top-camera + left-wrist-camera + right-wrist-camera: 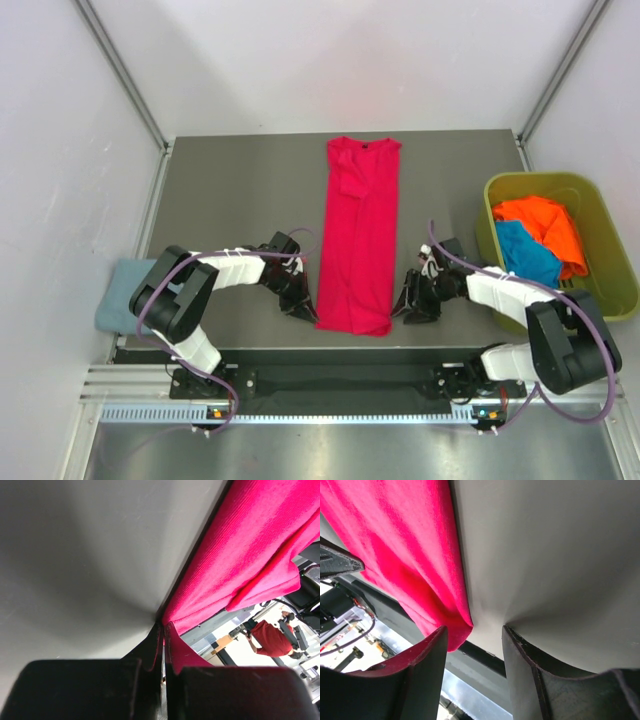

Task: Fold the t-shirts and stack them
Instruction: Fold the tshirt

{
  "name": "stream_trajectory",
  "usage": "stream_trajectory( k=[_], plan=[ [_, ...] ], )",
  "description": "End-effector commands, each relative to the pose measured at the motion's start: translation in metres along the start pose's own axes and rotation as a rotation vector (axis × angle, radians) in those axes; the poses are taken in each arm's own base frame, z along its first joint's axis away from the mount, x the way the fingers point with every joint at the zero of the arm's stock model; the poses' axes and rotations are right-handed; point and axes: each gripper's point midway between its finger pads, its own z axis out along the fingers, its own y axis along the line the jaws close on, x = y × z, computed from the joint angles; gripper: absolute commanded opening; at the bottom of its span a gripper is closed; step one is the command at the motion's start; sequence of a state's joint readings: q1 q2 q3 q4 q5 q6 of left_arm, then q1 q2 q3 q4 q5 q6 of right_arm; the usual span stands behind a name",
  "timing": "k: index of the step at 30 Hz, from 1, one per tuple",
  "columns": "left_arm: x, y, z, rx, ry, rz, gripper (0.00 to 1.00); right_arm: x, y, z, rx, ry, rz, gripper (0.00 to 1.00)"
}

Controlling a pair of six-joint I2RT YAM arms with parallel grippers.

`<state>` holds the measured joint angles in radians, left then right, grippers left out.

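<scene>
A plain crimson t-shirt (358, 235) lies on a grey table (230, 200); at right, an orange t-shirt (545, 222) and a turquoise t-shirt (525, 255) fill an olive-green bin (535, 182).

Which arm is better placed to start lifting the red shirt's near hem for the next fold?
Left, probably. The left gripper is shut, pinching the near-left corner of the crimson red cloth t-shirt; the right gripper stands open beside the near-right corner, holding nothing.

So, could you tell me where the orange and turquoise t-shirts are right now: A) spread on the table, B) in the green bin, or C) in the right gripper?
B: the orange t-shirt and the turquoise t-shirt lie bunched together inside the green bin.
</scene>
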<state>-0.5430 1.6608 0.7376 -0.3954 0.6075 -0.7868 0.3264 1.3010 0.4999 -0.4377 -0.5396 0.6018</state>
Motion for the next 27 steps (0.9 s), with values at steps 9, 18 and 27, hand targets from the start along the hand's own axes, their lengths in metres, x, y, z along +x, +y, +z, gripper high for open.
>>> stream_trajectory(
  k=[9, 18, 27],
  plan=[
    [-0.012, 0.009, 0.001, -0.053, -0.057, 0.012, 0.0, -0.001, -0.019, 0.02, 0.14, 0.02, -0.085, 0.49],
    [-0.014, 0.008, -0.002, -0.057, -0.069, 0.014, 0.0, 0.02, -0.017, 0.032, 0.181, 0.09, -0.125, 0.5],
    [-0.013, 0.009, -0.002, -0.058, -0.074, 0.019, 0.0, 0.018, 0.001, 0.026, 0.094, 0.049, -0.119, 0.5]
  ],
)
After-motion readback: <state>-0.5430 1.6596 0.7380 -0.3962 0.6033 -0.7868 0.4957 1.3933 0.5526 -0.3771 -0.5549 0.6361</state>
